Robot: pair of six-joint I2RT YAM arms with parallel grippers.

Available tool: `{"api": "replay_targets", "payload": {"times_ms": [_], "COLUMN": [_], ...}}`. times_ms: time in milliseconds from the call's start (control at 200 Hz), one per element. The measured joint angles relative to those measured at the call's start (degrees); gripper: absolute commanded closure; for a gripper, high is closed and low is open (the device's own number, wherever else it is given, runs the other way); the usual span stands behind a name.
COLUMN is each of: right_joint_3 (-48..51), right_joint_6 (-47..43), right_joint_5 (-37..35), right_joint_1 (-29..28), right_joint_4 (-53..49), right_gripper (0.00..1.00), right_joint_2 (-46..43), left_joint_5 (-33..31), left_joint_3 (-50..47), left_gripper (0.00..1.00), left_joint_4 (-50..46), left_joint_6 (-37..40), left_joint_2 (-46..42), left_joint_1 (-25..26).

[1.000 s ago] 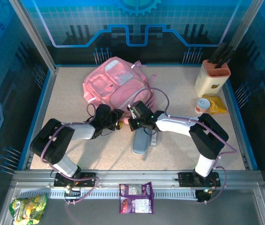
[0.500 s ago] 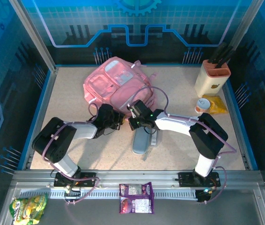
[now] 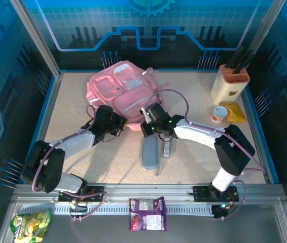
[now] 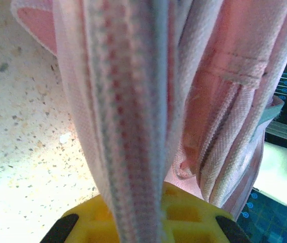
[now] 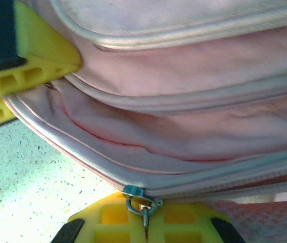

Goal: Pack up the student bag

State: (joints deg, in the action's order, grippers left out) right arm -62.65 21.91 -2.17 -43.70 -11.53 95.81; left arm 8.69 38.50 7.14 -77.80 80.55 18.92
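Top external | left end effector [image 3: 121, 123], right end effector [image 3: 146, 118] clamp student bag [image 3: 126, 88] | ribbed pink weave

No legible text. Print on purple packet [image 3: 147, 213] and green packet [image 3: 30, 224] too small to read.

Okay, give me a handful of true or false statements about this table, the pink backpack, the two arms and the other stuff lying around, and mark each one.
1. Both the left gripper and the right gripper are shut on the student bag. True.
2. The grey pouch is inside the bag. False: it lies on the table, nearer than the bag, between the arms.
3. The knife block stands at the table's far right. True.
4. The purple packet sits on top of the bag. False: it lies on the metal ledge in front of the arm bases.
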Motion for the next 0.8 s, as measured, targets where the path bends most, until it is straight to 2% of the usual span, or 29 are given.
{"api": "replay_targets", "payload": {"times_ms": [325,525,710,800], "right_joint_3": [-0.3,-3.3,-6.5,-7.5], "right_joint_6": [-3.0,-4.5,-5.7,-5.8], "right_joint_5": [4.1,5.6,5.5,6.0], "right_joint_1": [7.2,8.0,7.8,7.1], "right_joint_4": [-0.9,-2.3,-4.5,-4.4], "right_gripper": [1.00,1.00,1.00,1.00], "right_joint_2": [0.2,0.7,0.9,0.9], "left_joint_5": [9.7,14.5,17.3,18.0], "left_joint_3": [2.6,7.6,13.4,15.4], "left_gripper": [1.00,1.00,0.92,0.81], "left_joint_4": [-7.0,-12.7,-17.2,-18.2], "left_joint_6": [8.8,14.8,19.6,21.3], "left_joint_2": [-0.6,1.4,6.4,8.4], "left_joint_1": [-11.1,-16.5,-21.6,-23.5]}}
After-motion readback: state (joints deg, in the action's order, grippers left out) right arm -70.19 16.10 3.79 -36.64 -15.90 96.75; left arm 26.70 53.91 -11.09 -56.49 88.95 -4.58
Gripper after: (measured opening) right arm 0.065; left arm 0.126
